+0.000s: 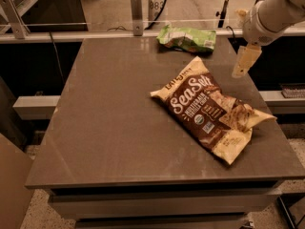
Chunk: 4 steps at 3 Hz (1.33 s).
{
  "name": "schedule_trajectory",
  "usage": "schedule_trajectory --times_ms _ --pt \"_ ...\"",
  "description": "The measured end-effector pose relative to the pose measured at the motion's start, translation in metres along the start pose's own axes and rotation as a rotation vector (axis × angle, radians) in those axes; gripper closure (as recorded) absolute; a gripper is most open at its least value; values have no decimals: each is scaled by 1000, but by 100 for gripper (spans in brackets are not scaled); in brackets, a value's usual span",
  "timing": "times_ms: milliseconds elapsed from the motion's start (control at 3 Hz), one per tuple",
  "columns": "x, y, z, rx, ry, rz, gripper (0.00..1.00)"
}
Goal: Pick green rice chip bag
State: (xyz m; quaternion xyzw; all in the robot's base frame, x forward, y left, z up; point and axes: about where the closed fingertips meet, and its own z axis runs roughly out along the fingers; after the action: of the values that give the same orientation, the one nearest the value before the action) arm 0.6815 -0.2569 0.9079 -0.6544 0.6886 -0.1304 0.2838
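Jaws of the gripper [239, 70] point down over the tabletop's [109, 118] far right edge; they are spread wide open. The green rice chip bag [187, 37] lies crumpled at the far edge of the tabletop, left of the gripper and apart from it. Nearer the camera, a larger brown-and-cream Sea Salt bag [209, 111] lies flat and skewed.
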Motion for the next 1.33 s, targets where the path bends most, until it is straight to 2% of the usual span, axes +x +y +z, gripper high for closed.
schedule_trajectory --times_ms 333,667,1333 --pt "0 0 0 0 0 0 0" --pt "-3 -7 8 36 -32 23 0" --pt "-9 -28 30 166 -207 107 0"
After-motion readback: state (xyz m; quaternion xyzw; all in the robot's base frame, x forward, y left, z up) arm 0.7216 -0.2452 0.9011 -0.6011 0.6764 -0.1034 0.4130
